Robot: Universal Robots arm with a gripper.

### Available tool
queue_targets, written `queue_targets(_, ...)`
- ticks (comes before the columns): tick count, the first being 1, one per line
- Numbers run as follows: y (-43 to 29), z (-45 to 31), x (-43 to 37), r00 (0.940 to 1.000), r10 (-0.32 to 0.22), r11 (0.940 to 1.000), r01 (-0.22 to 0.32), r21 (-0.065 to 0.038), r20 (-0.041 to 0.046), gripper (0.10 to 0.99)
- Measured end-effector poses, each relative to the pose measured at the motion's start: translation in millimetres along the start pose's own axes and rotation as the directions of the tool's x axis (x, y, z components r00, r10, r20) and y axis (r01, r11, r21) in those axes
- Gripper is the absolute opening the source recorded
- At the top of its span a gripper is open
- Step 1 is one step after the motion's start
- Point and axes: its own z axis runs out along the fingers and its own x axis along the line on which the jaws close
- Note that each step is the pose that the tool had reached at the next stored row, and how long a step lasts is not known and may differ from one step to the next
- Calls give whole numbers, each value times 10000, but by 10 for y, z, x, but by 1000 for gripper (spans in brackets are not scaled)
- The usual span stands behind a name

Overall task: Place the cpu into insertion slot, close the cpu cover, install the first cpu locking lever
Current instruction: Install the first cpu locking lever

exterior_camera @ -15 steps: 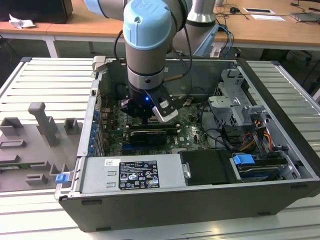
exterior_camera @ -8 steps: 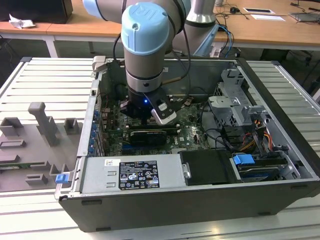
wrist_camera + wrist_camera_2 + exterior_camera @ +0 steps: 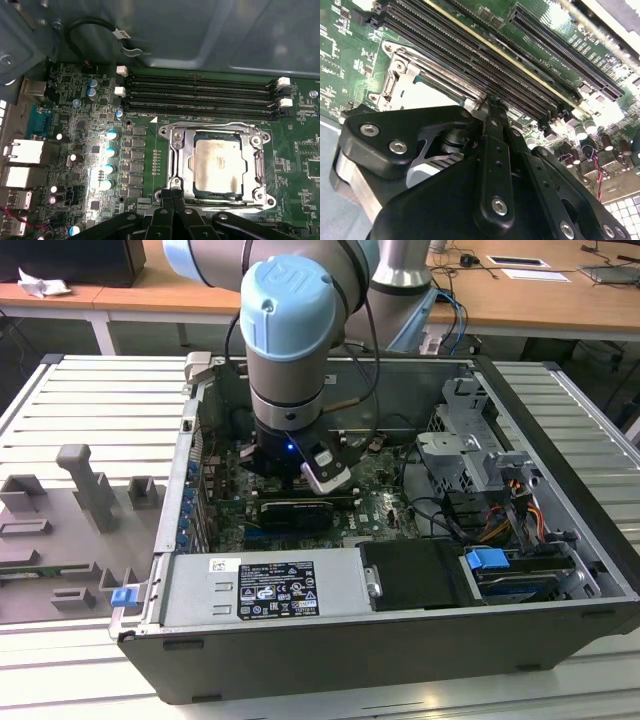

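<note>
The cpu, a dull silver-beige square, lies flat in the socket on the green motherboard. The cpu cover, a silvery metal frame, lies down around it with the chip showing through its opening. A thin wire lever runs along the cover's edge nearest the memory slots, and another runs along an adjacent side. My gripper is shut, its black fingertips together at the socket's edge by one corner of the cover. I cannot tell whether they touch a lever. In the exterior view the arm reaches down into the open computer case.
Black memory slots run beside the socket. Upright capacitors and rear ports stand on its other side. The case holds a power supply and a drive cage. A grey fixture tray lies at the exterior view's left.
</note>
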Motion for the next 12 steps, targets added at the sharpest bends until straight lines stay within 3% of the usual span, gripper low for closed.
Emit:
queue_targets(3,-2,18,42,10000,-5,10000,5,-91,12,106)
queue_targets(6,30,-107,38,10000,-3,9999,3,-117,16,106)
queue_targets(12,59,-215,34,10000,-4,9999,4,-119,17,106)
